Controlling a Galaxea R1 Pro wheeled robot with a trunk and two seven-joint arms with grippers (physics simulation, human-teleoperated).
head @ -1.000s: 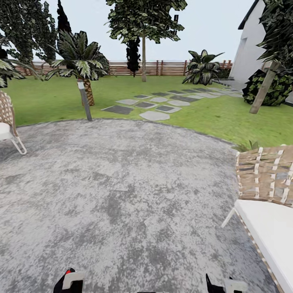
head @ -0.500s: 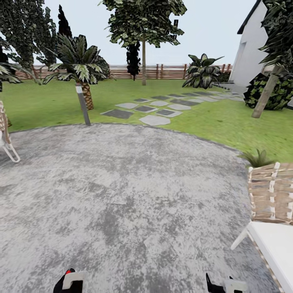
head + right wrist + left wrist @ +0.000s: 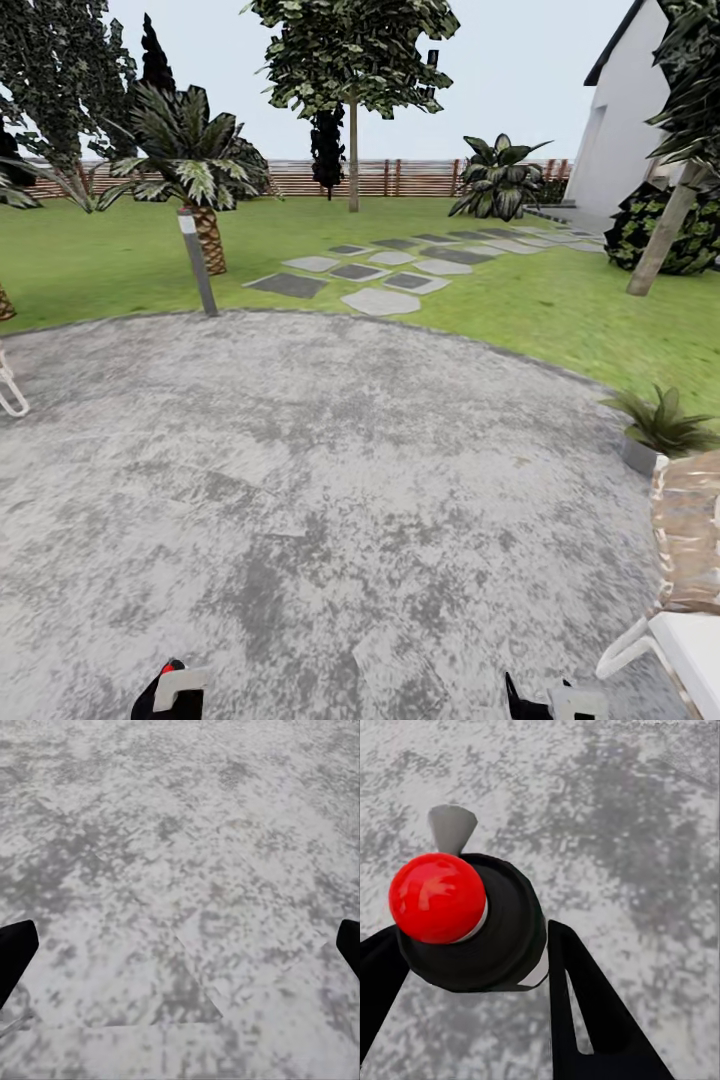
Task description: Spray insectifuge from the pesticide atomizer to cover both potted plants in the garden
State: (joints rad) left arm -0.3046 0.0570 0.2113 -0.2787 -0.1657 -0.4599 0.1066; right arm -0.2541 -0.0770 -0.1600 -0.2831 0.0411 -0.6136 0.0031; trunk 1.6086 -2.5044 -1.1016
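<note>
Pesticide atomizer (image 3: pixel 495 915): we are seeing it in the left wrist view as a dark round body with a glossy red knob on top and a pale grey nozzle piece poking out beyond it; no label is showing from this angle; it is sitting between the two black fingers of the left gripper (image 3: pixel 471 945), which are pressing close on either side, so we are reading it as gripped and carried low over the stone; the right gripper (image 3: pixel 180 945) is hanging with its fingers spread wide apart and nothing between them.

Over the last second the whole head view is sliding: the woven chair (image 3: pixel 690 540) at the right is drifting outward and down, so we are judging that the base is rolling forward across the grey patio (image 3: pixel 330 480), not that things are moving; a small potted plant (image 3: pixel 660 425) in a grey pot is emerging just past that chair, at the patio's edge by the lawn (image 3: pixel 560 300); we are taking it as a probable spraying target, though its leaves are too small to confirm.
</note>
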